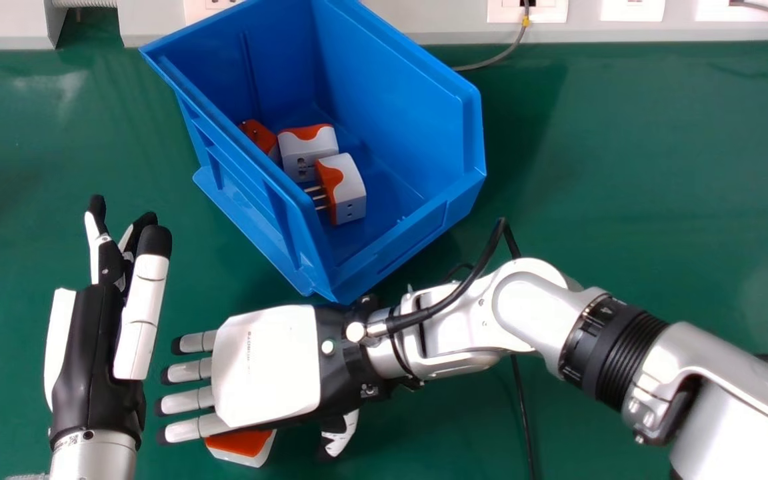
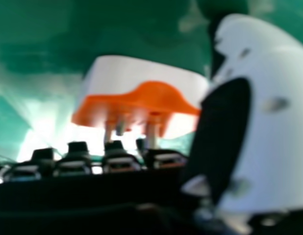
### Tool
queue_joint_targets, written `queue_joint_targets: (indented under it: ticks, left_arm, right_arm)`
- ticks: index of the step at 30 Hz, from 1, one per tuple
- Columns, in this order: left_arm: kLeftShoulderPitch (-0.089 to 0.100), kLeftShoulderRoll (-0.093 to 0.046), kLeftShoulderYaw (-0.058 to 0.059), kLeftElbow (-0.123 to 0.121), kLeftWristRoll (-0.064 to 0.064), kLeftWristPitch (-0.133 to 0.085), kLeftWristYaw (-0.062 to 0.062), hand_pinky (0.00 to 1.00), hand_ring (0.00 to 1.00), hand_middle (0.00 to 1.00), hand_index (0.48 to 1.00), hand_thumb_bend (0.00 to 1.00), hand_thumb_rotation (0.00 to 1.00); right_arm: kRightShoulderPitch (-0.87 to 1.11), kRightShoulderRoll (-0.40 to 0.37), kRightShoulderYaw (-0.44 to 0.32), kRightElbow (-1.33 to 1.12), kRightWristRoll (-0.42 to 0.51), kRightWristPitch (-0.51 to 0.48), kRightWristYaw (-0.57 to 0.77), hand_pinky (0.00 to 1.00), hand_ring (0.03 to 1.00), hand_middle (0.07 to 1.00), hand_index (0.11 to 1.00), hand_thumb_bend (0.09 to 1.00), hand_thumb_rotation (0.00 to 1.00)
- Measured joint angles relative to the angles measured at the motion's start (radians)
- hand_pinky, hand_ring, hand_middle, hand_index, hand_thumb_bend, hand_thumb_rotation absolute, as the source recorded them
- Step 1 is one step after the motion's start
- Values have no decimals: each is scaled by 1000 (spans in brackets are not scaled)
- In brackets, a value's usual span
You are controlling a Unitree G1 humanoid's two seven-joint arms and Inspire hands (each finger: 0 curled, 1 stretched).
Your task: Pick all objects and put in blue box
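While the blue box [image 1: 391,87] holds three adapters [image 1: 351,190], the right hand [image 1: 267,367], its fingers [image 1: 187,401] extended, partly hides another adapter [image 1: 244,443].

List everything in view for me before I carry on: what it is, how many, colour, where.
Open-fronted plastic box: one, blue, on the table against the back.
Boxed plastic plug adapters: at least three, orange and white, inside the box.
Loose plastic plug adapter: one, orange and white, on the table beneath the right hand; contact unclear.
Flat tabletop: one, green, under everything.
Wall socket plates: several, white, along the back.
Thin cables: two, grey, at the back.
Thicker cables: several, black, around the right arm.
Left hand: one, black and white, left of the right hand.
Right hand: one, black and white, in front of the box.
Forearms: two, silver.
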Motion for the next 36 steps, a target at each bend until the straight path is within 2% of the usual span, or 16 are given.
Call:
queue_joint_targets:
  ticks: [8, 15, 16, 17, 18, 19, 20, 21, 22, 26, 30, 31, 32, 33, 34, 36]
  left_arm:
    - [0, -4, -2, -1, -2, 1, 0, 901, 940, 947, 978, 723, 978]
    - [-3, -5, -2, -2, -4, 5, 0, 901, 940, 948, 978, 717, 980]
    - [-3, -5, -2, -3, -4, 7, 0, 902, 941, 948, 978, 716, 980]
    - [-3, -5, -2, -4, -4, 9, 0, 902, 941, 948, 978, 716, 980]
    - [-4, -5, -2, -5, -4, 10, 0, 902, 941, 947, 978, 715, 981]
    - [-4, -5, -2, -6, -4, 12, 0, 902, 941, 947, 978, 715, 981]
    - [-4, -5, -2, -7, -4, 13, 0, 902, 941, 947, 978, 716, 981]
    - [-4, -5, -2, -9, -5, 16, 0, 902, 941, 947, 978, 716, 981]
    - [-5, -5, -2, -11, -5, 19, 0, 902, 941, 946, 978, 719, 981]
    - [-6, -4, -2, -17, -9, 24, -1, 903, 941, 945, 978, 730, 978]
    - [-6, -4, -2, -25, -9, 31, -2, 903, 941, 945, 978, 734, 977]
    - [-5, -4, -2, -28, -9, 34, -2, 903, 941, 944, 977, 740, 976]
    - [-4, -4, -2, -29, -9, 36, -2, 903, 941, 944, 977, 740, 976]
    - [-4, -4, -2, -30, -10, 38, -3, 903, 941, 944, 977, 746, 973]
    - [-3, -4, -2, -31, -9, 40, -3, 903, 941, 944, 977, 746, 973]
    - [-2, -4, -3, -33, -9, 44, -4, 903, 941, 943, 977, 754, 967]
  right_arm:
    - [-14, 28, 21, 16, 3, 27, 3, 1000, 1000, 1000, 956, 529, 264]
    - [-9, 59, 19, 57, 32, 51, -12, 987, 974, 944, 871, 590, 222]
    - [-8, 63, 16, 73, 47, 53, -18, 920, 923, 888, 794, 575, 205]
    - [-4, 68, 10, 89, 64, 52, -22, 920, 923, 888, 794, 575, 205]
    - [-1, 70, 5, 103, 80, 49, -26, 815, 833, 815, 726, 565, 165]
    - [4, 71, -2, 116, 94, 48, -30, 815, 833, 815, 726, 565, 165]
    - [8, 70, -7, 129, 109, 47, -36, 699, 733, 741, 680, 557, 132]
    - [14, 72, -11, 141, 127, 45, -45, 699, 733, 741, 680, 557, 132]
    - [21, 75, -14, 154, 137, 45, -60, 604, 651, 678, 644, 551, 105]
    - [30, 94, -20, 203, 169, 44, -97, 480, 534, 590, 596, 541, 67]
    - [30, 98, -41, 263, 212, 10, -110, 428, 480, 554, 579, 537, 54]
    - [29, 94, -42, 279, 215, -7, -128, 344, 392, 466, 559, 532, 66]
    - [28, 91, -42, 292, 215, -20, -145, 344, 392, 466, 559, 532, 66]
    - [25, 90, -42, 306, 215, -29, -158, 275, 318, 389, 544, 528, 76]
    - [23, 90, -43, 318, 215, -36, -167, 275, 318, 389, 544, 528, 76]
    - [21, 92, -44, 328, 216, -40, -178, 176, 215, 285, 522, 522, 90]
